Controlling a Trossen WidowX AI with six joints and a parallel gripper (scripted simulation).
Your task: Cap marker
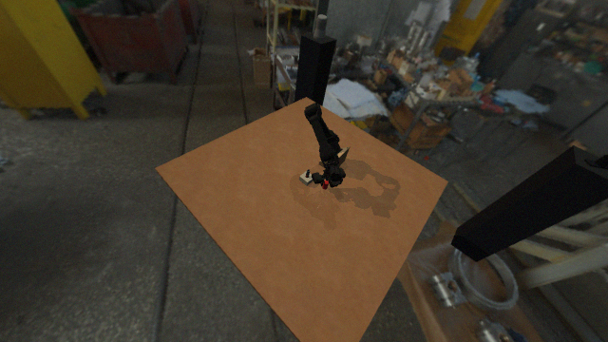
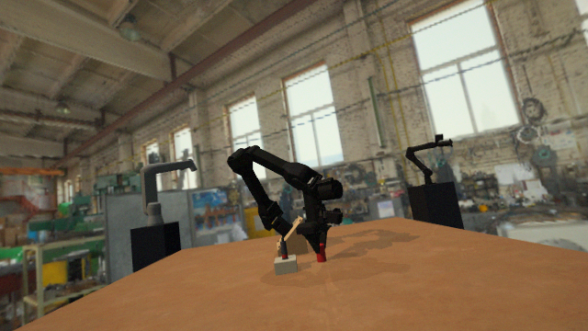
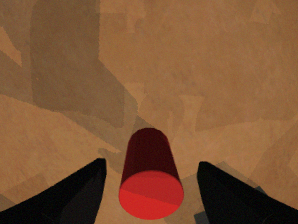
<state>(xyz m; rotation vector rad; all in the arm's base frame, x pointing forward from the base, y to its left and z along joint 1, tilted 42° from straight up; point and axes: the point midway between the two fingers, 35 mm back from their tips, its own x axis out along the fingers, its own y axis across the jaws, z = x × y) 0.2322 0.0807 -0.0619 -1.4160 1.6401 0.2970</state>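
Note:
The red cap [image 1: 325,185] [image 2: 321,256] [image 3: 151,196] stands upright on the table, to the right of the holder block in the exterior view. My gripper [image 1: 326,181] [image 2: 322,248] [image 3: 152,168] points down and is open, with its fingertips low on either side of the cap. The wrist view shows a gap between the cap and each finger. The dark marker [image 1: 308,174] [image 2: 284,249] stands upright in the pale holder block [image 1: 304,181] [image 2: 286,266], with a red band low on it.
A tan wedge-shaped piece [image 1: 344,155] [image 2: 299,244] stands behind the holder block, close to the arm's base. The brown table [image 1: 266,214] [image 2: 207,285] carries the arm's shadows. Black pedestals [image 1: 314,66] [image 2: 434,204] stand beyond the table's edges.

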